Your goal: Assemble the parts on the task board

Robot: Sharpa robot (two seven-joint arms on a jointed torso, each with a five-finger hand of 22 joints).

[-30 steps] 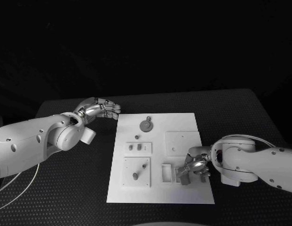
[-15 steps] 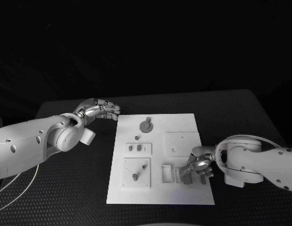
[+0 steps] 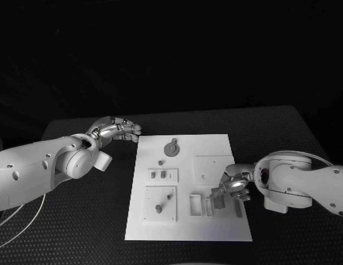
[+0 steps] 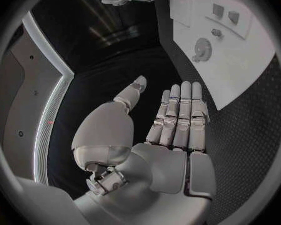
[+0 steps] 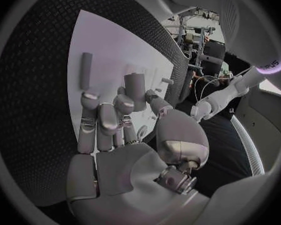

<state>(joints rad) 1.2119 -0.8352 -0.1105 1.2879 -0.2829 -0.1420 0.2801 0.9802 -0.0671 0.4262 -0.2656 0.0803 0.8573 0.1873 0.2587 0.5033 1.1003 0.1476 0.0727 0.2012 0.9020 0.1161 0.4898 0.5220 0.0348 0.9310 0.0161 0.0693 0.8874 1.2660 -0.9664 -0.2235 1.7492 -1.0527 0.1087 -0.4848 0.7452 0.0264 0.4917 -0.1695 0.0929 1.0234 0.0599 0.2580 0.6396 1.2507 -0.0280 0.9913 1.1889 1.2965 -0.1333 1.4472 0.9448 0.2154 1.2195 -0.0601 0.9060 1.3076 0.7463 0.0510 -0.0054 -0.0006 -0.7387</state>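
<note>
- Right hand (image 3: pixel 233 187) over the near right part of the task board (image 3: pixel 211 144), fingers curled around a small grey block (image 5: pixel 135 91); block seems pinched between thumb and fingers, held upright just above the white surface.
- Second loose part, a slim grey bar (image 3: pixel 239 210), lying flat on the board just beside the right hand, nearer to the robot.
- Left hand (image 3: pixel 115 130) resting off the board at its far left corner, over the black tabletop (image 3: pixel 283 127); fingers straight and side by side, thumb apart, nothing in it.
- Round gear-like part (image 3: pixel 171 147) seated near the far edge of the board; small pegs standing in the left pockets.
- Judged step: bringing the held block to one of the slots (image 3: pixel 196 203) near the right hand.
- Possible trouble: grip looks shallow, on the fingertips only, so block could tilt or slip when pressed down.
- Slots in plain view left of the fingers, but still possible to miss the opening and jam the block on its rim.
- Slim bar very near; could be pushed off the board edge by the moving fingers.
- Board not held by the left hand, so could slide under a side push.
</note>
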